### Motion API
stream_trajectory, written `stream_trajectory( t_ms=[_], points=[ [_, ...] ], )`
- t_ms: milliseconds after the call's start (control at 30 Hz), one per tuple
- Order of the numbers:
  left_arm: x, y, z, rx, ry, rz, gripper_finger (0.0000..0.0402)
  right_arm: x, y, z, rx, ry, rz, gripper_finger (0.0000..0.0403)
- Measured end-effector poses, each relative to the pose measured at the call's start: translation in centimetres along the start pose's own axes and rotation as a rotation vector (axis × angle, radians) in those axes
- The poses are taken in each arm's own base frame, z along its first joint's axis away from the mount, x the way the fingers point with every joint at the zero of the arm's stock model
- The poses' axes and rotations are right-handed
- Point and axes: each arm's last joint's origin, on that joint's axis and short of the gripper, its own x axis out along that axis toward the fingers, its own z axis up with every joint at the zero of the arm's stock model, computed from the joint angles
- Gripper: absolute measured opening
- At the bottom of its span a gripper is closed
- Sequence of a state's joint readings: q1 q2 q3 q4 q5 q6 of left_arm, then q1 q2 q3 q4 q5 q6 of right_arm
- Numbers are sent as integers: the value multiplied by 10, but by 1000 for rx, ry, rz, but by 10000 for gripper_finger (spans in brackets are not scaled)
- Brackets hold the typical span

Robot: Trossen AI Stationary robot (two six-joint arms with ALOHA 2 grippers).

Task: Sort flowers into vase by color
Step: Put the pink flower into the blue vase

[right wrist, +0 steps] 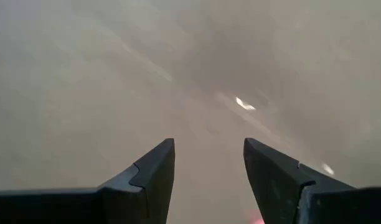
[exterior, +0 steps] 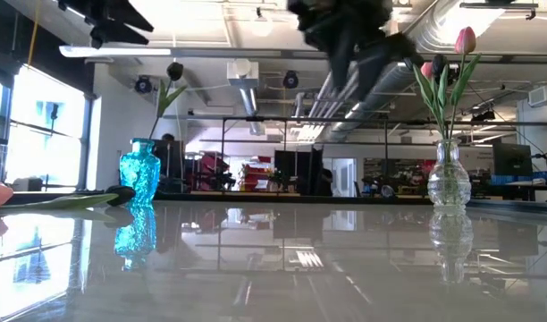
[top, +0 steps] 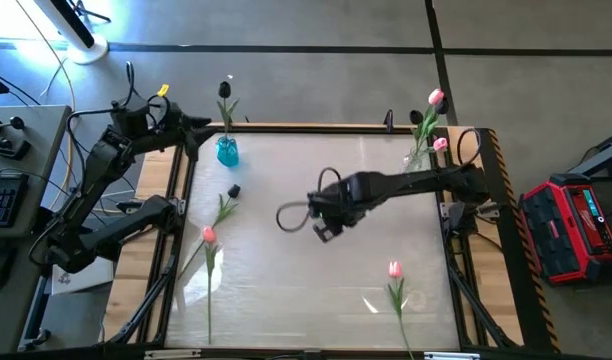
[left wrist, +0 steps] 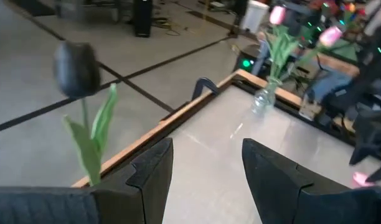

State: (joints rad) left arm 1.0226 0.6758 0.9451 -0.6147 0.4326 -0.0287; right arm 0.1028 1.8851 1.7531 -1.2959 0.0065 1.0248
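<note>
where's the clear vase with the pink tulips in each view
High view: clear vase at the table's far right corner.
Low view: right side, standing upright.
Left wrist view: far off, near the table's wooden corner.
Right wrist view: not in it.
Shared landmark: the blue vase with a dark tulip, on the opposite far corner.

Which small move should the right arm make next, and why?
Probably lower toward the pink tulip lying near the table's front. The right pincer hovers open and empty over mid-table, two pink tulips already stand in the clear vase, and this loose one lies on its side.
</note>
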Motion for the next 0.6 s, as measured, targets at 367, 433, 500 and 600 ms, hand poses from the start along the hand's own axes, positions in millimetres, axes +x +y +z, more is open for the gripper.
stream_trajectory(
  t_ms=[367, 433, 500, 600],
  points=[
    [4, -12, -1, 61, 19, -101, 181, -3, 27, -83, 74, 59, -88, 181],
    [4, -14, -2, 61, 21, -115, 181, -3, 31, -98, 107, 50, -94, 181],
    [5, -16, -1, 69, 20, -132, 181, -4, 31, -113, 155, 23, -132, 181],
    [6, -22, -1, 131, 10, -188, 181, -7, 27, -132, 224, 9, -212, 181]
  ],
)
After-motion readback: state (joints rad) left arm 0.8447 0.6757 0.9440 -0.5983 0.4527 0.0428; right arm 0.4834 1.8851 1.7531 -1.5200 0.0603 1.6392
